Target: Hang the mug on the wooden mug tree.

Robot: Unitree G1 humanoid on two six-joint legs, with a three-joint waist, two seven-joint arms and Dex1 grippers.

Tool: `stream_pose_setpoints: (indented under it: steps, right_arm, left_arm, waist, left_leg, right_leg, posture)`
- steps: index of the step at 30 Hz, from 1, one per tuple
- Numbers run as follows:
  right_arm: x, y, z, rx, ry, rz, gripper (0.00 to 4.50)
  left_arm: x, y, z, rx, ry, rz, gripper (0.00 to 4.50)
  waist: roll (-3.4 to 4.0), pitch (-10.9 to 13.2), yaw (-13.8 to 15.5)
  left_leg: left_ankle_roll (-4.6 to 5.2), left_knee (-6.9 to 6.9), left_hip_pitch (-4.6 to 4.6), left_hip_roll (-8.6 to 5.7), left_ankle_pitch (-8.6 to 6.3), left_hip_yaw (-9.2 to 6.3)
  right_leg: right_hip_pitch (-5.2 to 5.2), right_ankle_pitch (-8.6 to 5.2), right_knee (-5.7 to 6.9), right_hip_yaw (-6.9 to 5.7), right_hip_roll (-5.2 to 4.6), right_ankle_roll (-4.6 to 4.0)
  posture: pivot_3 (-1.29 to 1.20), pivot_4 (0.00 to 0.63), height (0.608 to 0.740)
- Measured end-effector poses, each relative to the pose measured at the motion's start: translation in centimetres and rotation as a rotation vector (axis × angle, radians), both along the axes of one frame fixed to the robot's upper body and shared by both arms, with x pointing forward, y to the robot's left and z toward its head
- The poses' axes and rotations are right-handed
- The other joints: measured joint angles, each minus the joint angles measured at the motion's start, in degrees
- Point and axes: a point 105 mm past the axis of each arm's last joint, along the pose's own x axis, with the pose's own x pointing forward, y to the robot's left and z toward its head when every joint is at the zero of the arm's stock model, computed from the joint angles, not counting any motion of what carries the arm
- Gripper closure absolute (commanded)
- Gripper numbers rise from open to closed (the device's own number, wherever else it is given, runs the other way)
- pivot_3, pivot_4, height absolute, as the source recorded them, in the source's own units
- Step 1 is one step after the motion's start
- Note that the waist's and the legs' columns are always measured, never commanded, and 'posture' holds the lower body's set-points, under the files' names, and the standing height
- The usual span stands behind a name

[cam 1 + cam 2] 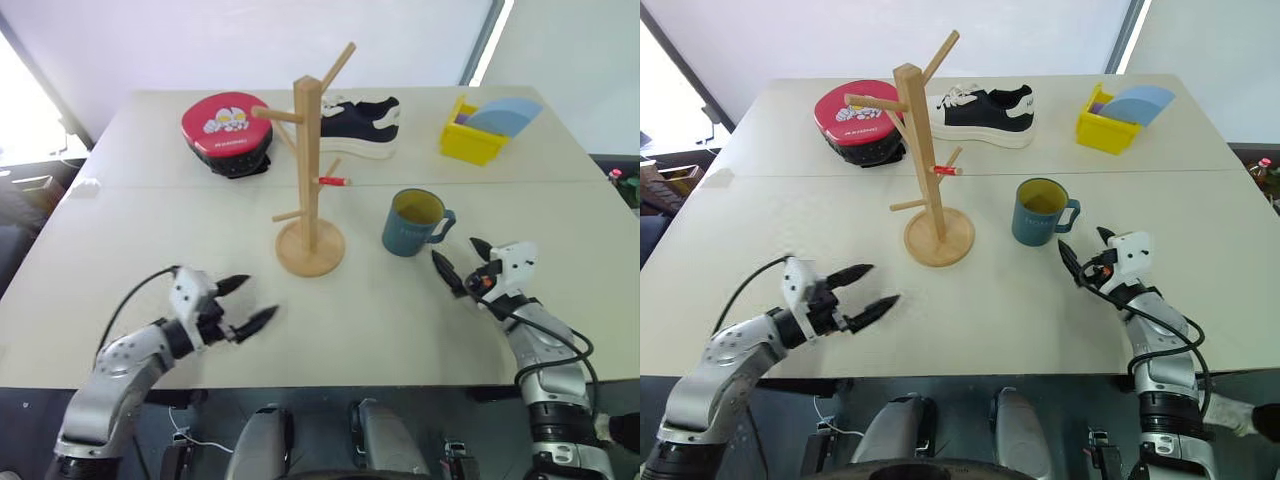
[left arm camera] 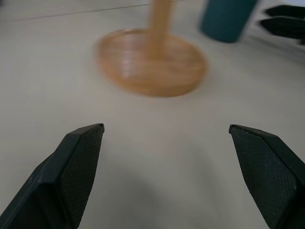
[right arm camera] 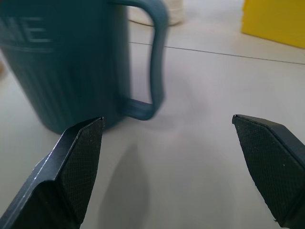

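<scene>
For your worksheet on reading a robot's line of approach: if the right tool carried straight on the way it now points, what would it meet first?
Most likely the mug. The right tool, fingers open, points at it from close by, with bare table between; the handle lies nearest its centre line. Depth is uncertain.

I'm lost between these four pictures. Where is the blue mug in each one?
Left eye view: mug right of centre, beside the wooden mug tree.
Right eye view: mug right of centre.
Left wrist view: mug at the upper edge.
Right wrist view: mug close up, handle facing the yellow bin.
Shared landmark: the mug tree's round base.
</scene>
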Motion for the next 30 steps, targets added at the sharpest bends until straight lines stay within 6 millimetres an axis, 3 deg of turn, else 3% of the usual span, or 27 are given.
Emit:
stream_pose_setpoints:
  steps: [3,6,30]
  right_arm:
    - [0.6,-0.2,0.8,0.014,-0.030,-0.037,0.04]
    - [0.8,-0.1,1.2,0.015,-0.046,-0.039,0.04]
    - [3.5,-0.1,0.5,0.020,-0.050,-0.079,0.04]
  left_arm:
    - [-0.7,-5.0,2.1,-0.006,-0.048,-0.226,0.00]
    - [-1.3,-7.0,3.3,-0.008,-0.097,-0.317,0.00]
    - [-0.9,-7.3,3.4,0.027,-0.103,-0.334,0.00]
  waist:
    - [0.04,0.04,0.09]
    - [0.05,0.02,-0.03]
    - [0.06,0.03,-0.09]
  left_leg:
    - [0.00,0.00,-0.02,-0.03,0.01,0.04]
    - [0.00,-0.03,0.02,-0.03,0.01,0.06]
    - [0.03,0.13,0.10,-0.01,0.03,0.09]
  right_leg:
    - [0.03,0.02,-0.05,-0.02,0.01,0.03]
    - [0.04,0.03,-0.06,-0.01,0.05,0.05]
    - [0.13,0.13,0.05,0.00,0.33,0.24]
  posture:
    - [0.00,0.150,0.735]
    - [0.00,0.150,0.735]
    - [0.00,0.150,0.735]
